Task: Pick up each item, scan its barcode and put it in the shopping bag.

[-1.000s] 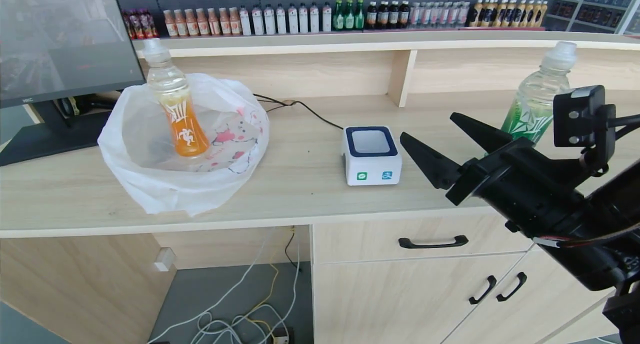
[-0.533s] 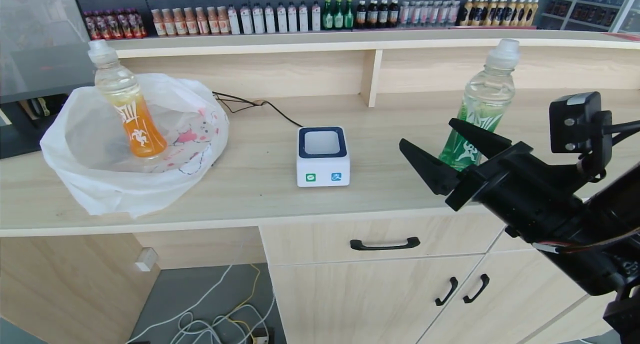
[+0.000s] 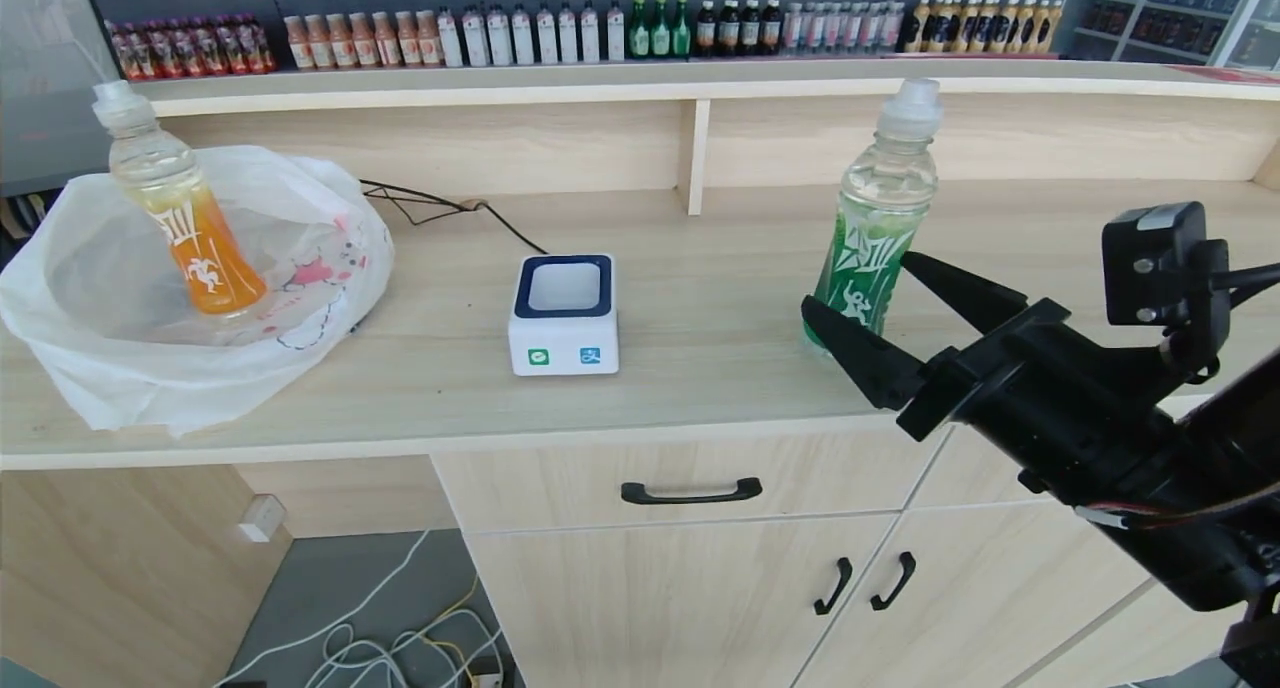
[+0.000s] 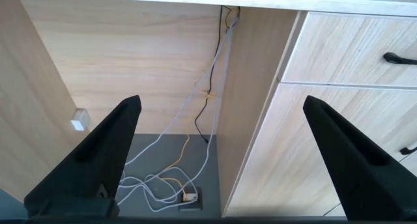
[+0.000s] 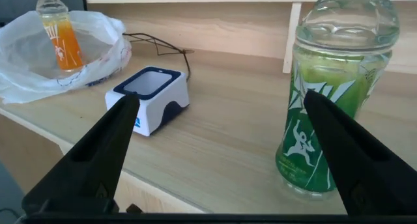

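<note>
- Your green bottle (image 3: pixel 880 218) stands upright on the desk (image 3: pixel 700 298), long axis vertical, cap up, right of the scanner (image 3: pixel 563 313).
- Your right gripper (image 3: pixel 855 283) sits near it, jaws wide.
- Your left gripper (image 4: pixel 221 100) is below the desk, jaws wide.
- An orange bottle (image 3: pixel 185 218) leans in the shopping bag (image 3: pixel 320 268); stocked shelves (image 3: pixel 560 33) run behind.

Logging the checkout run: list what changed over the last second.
The head camera swung toward the robot's right, sliding the whole scene across the picture. The open right gripper has come up to the green bottle; nothing is gripped. The orange bottle in the shopping bag and the scanner stayed put.
</note>
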Controlling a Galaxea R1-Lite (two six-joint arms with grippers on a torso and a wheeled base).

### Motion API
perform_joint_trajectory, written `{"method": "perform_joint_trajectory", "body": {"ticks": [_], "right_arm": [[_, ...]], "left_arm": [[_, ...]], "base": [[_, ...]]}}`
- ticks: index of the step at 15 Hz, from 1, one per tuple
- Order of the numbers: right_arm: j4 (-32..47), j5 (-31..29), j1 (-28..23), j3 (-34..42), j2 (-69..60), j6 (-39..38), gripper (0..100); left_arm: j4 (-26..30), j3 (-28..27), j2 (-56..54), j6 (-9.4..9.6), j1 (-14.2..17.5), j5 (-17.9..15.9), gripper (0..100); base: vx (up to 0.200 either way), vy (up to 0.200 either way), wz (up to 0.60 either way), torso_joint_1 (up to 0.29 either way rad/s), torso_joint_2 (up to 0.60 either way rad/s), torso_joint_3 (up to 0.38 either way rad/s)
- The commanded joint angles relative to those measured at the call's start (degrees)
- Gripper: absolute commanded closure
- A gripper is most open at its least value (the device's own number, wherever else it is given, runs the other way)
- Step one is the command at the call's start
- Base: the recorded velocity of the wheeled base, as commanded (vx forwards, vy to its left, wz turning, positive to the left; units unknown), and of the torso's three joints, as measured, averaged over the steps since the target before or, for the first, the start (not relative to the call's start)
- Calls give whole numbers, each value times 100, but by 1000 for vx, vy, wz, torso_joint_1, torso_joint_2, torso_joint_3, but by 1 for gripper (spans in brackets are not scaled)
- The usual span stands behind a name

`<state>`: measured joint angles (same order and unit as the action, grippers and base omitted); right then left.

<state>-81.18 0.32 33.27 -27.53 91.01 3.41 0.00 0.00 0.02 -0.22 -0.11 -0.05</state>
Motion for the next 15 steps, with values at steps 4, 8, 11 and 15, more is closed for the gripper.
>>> {"method": "perform_joint_trajectory", "body": {"ticks": [4, 8, 11, 15], "right_arm": [[5, -120, -637, 265, -66, 19, 0], [-3, -383, -1191, 467, -93, 28, 0], [14, -418, -1173, 459, -66, 151, 0], [23, -1016, -752, 151, 180, 265, 0]], "left_arm": [[0, 0, -2, 13, 11, -4, 0], [0, 0, -2, 22, 11, -4, 0], [0, 0, -2, 22, 11, -4, 0], [0, 0, -2, 22, 11, -4, 0]], "base": [[0, 0, 0, 0, 0, 0], [0, 0, 0, 0, 0, 0], [0, 0, 0, 0, 0, 0], [0, 0, 0, 0, 0, 0]]}}
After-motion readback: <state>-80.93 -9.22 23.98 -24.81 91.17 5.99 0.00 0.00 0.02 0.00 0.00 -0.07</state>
